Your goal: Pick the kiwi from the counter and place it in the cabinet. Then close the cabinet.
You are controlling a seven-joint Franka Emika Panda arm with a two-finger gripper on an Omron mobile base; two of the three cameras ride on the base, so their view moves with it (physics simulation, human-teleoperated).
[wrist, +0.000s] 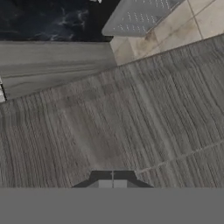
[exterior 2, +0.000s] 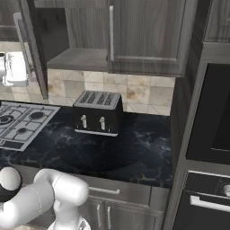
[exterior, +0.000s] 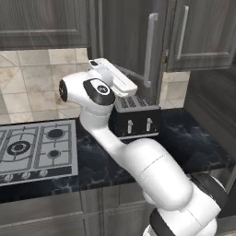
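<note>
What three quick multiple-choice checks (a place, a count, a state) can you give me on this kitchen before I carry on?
1. Where does the toaster stand?
A. On the hob
B. On the counter, to the right of the hob
C. Inside the cabinet

2. How many levers are on the toaster's front?
A. One
B. Two
C. Four

3. How do the cabinet's two doors stand?
A. Both shut
B. Both swung open
C. Left door open, right door shut

Answers:
1 B: the toaster sits on the black counter, apart from the hob on its left.
2 B: two levers show side by side on its front.
3 C: on the cabinet, the left door stands swung out and bares the shelf, while the right door lies flush.
</note>
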